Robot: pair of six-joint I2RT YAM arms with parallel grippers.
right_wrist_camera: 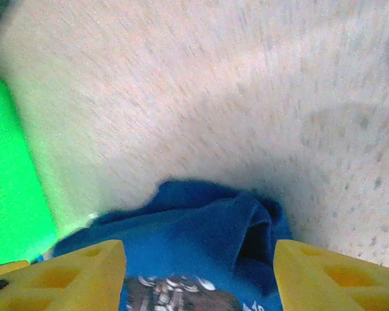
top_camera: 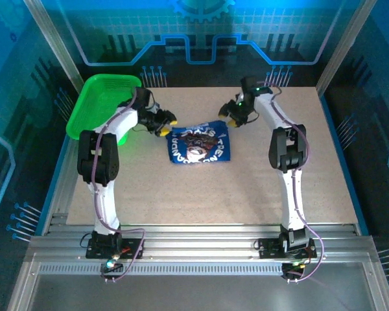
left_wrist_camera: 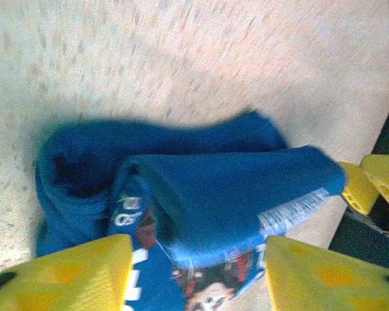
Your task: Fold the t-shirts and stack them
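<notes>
**Item 1, green basket** [top_camera: 102, 102]. Stands at the table's [top_camera: 279, 188] far left corner, tipped over that edge. I cannot see into it well enough to list any contents.

**Item 2, left gripper** [top_camera: 166, 124]. Hangs just right of the basket, at the shirt's far left corner. On its wrist camera I see the fingers [left_wrist_camera: 71, 272] spread wide, with cloth below them and nothing pinched.

**Item 3, t-shirt** [top_camera: 200, 144]. Royal blue and folded into a compact bundle with the print upward. It lies flat on the table toward the far edge, about midway between the left and right edges and between my two grippers. Its far edge looks bunched and rolled rather than crisp.

**Item 4, right gripper** [top_camera: 232, 120]. Hangs at the shirt's far right corner. Its fingers [right_wrist_camera: 330, 272] are also spread, with blue cloth beneath them and no grip on it.

**Step in hand (my judgement).** The fold on this shirt is near its end, with both grippers open above it.

**Next move (my judgement).** I either flatten the rumpled far edge with a light press or pinch both far corners together. Then I carry the bundle to a stacking spot, lifting evenly so the fold does not spill open.
</notes>
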